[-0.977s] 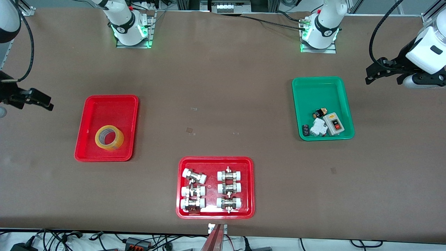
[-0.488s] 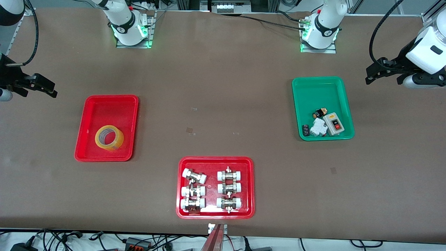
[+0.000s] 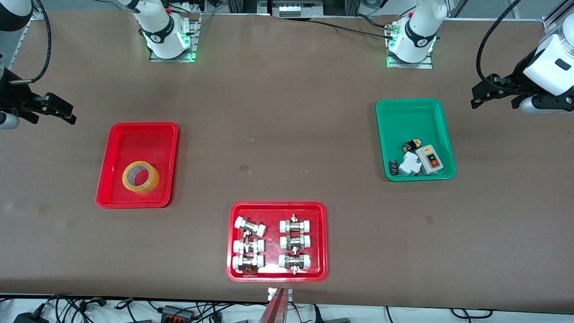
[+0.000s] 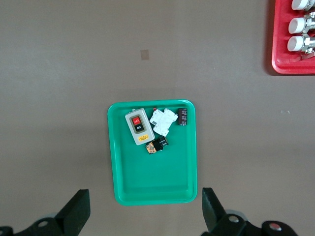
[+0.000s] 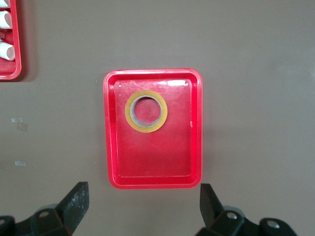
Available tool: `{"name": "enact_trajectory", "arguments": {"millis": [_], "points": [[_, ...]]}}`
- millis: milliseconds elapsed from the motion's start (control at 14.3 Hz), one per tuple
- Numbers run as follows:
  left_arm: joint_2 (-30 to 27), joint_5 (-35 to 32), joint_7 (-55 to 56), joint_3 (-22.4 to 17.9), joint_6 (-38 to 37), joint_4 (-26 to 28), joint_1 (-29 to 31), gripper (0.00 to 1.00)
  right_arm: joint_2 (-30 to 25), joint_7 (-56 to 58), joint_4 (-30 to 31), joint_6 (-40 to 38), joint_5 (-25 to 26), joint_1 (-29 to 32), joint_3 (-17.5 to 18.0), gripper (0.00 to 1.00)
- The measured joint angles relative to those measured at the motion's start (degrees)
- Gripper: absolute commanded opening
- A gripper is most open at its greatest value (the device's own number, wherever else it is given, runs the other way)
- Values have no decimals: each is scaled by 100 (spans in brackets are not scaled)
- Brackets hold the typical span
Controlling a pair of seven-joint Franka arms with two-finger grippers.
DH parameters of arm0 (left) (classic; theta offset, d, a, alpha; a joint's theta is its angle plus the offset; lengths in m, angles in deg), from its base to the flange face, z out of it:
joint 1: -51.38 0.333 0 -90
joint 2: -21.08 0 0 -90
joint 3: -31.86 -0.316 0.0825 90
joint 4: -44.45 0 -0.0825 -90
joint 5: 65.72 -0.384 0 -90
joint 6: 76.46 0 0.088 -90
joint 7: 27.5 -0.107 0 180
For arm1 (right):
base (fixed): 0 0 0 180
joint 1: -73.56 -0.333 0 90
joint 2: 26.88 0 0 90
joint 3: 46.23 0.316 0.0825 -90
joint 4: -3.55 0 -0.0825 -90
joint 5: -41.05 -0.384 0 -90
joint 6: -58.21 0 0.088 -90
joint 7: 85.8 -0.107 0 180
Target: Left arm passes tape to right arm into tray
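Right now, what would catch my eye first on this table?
Probably the yellow tape lying in the plain red tray toward the right arm's end. Nearest the camera, another red tray holds white-capped metal fittings. Both the left gripper and right gripper hover open at the table's ends.

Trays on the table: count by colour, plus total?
Red: 2, the tray holding the tape, and the red tray of fittings.
Green: 1, the green tray.
Total: 3.
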Motion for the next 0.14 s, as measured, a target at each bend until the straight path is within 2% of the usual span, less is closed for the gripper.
{"name": "enact_trajectory", "arguments": {"millis": [140], "points": [[0,0,0,0,-1,0,0,100,-5,0,0,-33,0,-18,0,100]]}}
